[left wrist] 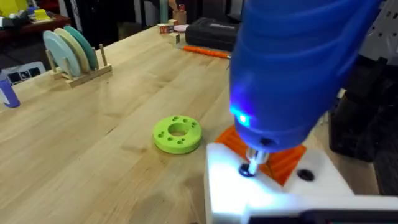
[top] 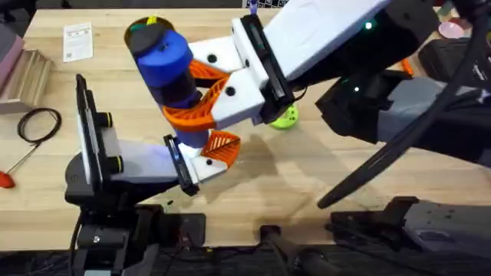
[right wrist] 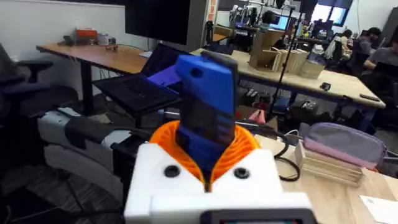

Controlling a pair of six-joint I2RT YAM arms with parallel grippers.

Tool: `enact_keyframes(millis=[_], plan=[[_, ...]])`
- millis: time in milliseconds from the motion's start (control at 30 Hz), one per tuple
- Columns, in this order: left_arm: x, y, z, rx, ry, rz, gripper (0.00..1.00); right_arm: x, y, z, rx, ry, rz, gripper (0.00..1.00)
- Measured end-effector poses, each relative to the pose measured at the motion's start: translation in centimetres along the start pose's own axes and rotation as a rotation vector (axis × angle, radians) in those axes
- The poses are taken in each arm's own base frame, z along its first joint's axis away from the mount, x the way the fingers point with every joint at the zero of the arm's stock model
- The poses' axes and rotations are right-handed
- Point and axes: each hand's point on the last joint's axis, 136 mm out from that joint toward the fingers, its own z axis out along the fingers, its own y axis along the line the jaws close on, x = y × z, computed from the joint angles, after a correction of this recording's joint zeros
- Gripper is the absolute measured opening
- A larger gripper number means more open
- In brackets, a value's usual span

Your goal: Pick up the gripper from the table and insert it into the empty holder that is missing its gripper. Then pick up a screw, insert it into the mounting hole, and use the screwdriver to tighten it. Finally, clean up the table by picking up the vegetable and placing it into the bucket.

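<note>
My right gripper (top: 201, 96) reaches in from the upper right and is shut on the blue screwdriver (top: 165, 61), which stands upright between its orange pads (right wrist: 239, 146). In the left wrist view the screwdriver (left wrist: 292, 62) has a blue light on, and its silver tip (left wrist: 254, 158) presses on a dark screw (left wrist: 247, 170) in the white holder (left wrist: 273, 193). The orange gripper (left wrist: 287, 158) sits in that holder. The holder (top: 201, 165) lies at my left gripper (top: 205, 157). A green and yellow edge, perhaps the bucket (top: 143, 27), peeks from behind the screwdriver. The vegetable is out of view.
A green disc with holes (top: 284, 116) lies just right of the grippers. A red-handled tool (top: 6, 179), a black cable loop (top: 38, 123) and a wooden rack (top: 23, 73) sit at the left. An orange pen-like tool (left wrist: 205, 51) lies far off.
</note>
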Motion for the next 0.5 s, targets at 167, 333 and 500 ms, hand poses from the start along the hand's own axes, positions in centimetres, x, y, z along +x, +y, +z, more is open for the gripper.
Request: enact_keyframes(millis=[167,333,500], plan=[[0.0,0.0,0.0,0.000,0.000,0.000,0.004,-0.5,-0.1,0.1,-0.003,-0.005,0.008,0.020],[0.0,0.0,0.0,0.000,0.000,0.000,0.004,-2.4,-0.9,0.4,-0.006,-0.013,0.002,0.020],[0.0,0.0,0.0,0.000,0.000,0.000,0.004,-3.3,-3.7,-0.5,0.053,0.045,0.114,0.020]])
